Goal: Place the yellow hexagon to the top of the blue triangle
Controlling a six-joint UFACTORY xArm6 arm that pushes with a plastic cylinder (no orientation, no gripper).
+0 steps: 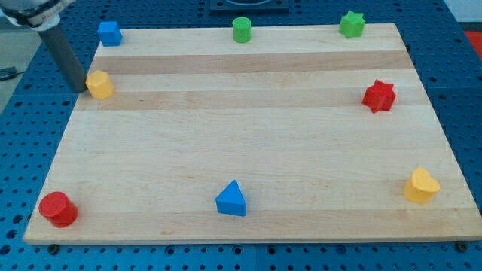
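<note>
my tip (80, 89) is sitting just left of the yellow hexagon (99, 84), about touching, at the board's (241, 135) upper left | no claw is showing, only the rod | blue triangle (232, 199) is lying well apart, near the bottom edge

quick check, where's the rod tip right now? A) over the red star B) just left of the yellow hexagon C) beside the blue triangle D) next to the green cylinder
B: my tip sits at the view's left side of the yellow hexagon, near the board's upper left, far from the blue triangle at the bottom centre.
</note>
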